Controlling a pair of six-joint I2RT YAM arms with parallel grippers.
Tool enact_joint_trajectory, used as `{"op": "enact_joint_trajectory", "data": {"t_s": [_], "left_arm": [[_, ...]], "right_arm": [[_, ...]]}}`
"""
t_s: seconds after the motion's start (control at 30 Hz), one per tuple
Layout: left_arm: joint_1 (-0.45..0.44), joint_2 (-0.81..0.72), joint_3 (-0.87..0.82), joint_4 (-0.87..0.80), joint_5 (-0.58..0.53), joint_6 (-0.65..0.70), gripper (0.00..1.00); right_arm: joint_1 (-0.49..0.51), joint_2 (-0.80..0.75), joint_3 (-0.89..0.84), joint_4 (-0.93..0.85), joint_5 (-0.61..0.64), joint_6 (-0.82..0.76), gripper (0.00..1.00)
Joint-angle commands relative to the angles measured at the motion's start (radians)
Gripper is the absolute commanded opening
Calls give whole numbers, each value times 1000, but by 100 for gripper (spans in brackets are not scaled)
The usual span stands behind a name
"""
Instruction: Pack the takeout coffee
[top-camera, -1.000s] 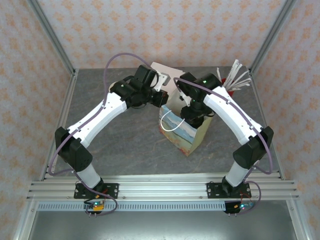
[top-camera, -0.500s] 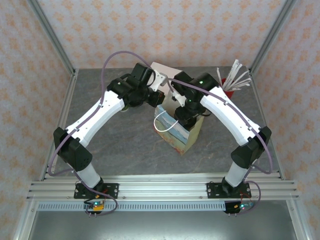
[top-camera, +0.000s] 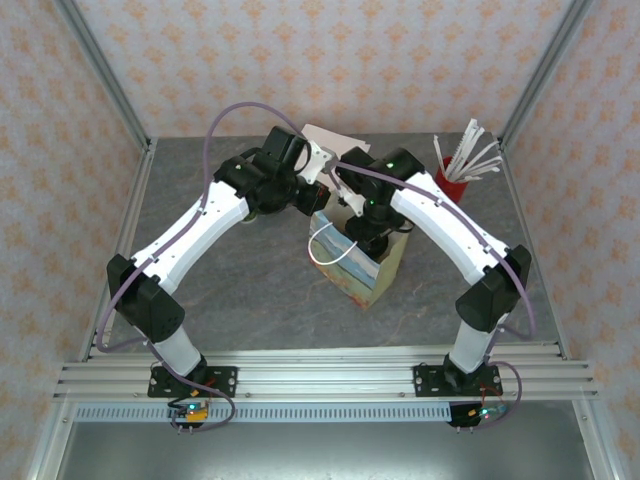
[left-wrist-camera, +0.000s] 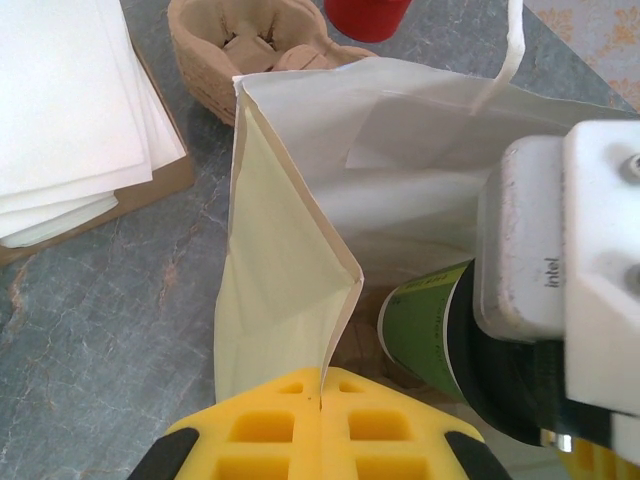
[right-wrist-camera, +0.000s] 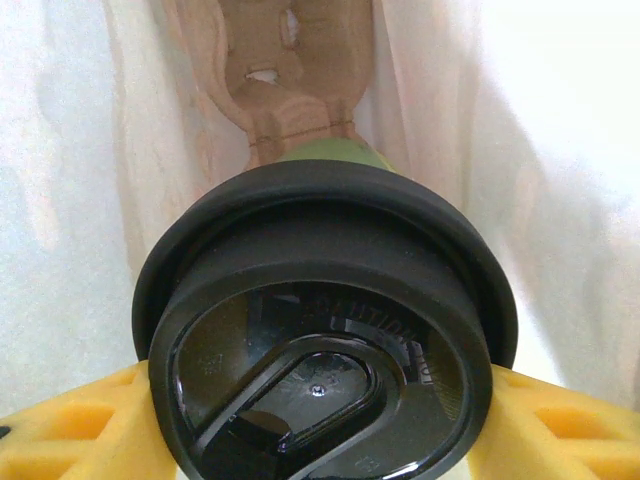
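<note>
Yellow pads of the right gripper (right-wrist-camera: 320, 440) clamp the coffee (left-wrist-camera: 425, 330) just under its black lid (right-wrist-camera: 300, 210). The coffee is inside the bag (left-wrist-camera: 400, 170), which stands near the middle of the worktop. The left gripper (left-wrist-camera: 320, 395) is pressed together on a fold of the bag's rim, holding the mouth wide. Best to lower it straight and upright onto what looks like a pulp tray (right-wrist-camera: 290, 80) at the bottom. Release only once it is seated, and the left should let go last.

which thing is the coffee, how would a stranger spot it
Find the bag standing mid-table. In its open mouth the right gripper holds the coffee, a small cup. Green sides and a round black lid set it apart from the red cup far right.
</note>
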Motion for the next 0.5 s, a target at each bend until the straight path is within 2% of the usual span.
{"op": "enact_joint_trajectory", "data": {"t_s": [0.0, 0.47], "left_arm": [[6, -22, -20, -18, 7, 20, 5], [9, -16, -16, -17, 8, 16, 4]], "right_arm": [[-8, 1, -21, 11, 17, -23, 66], [-27, -4, -110, 49, 30, -58, 65]]}}
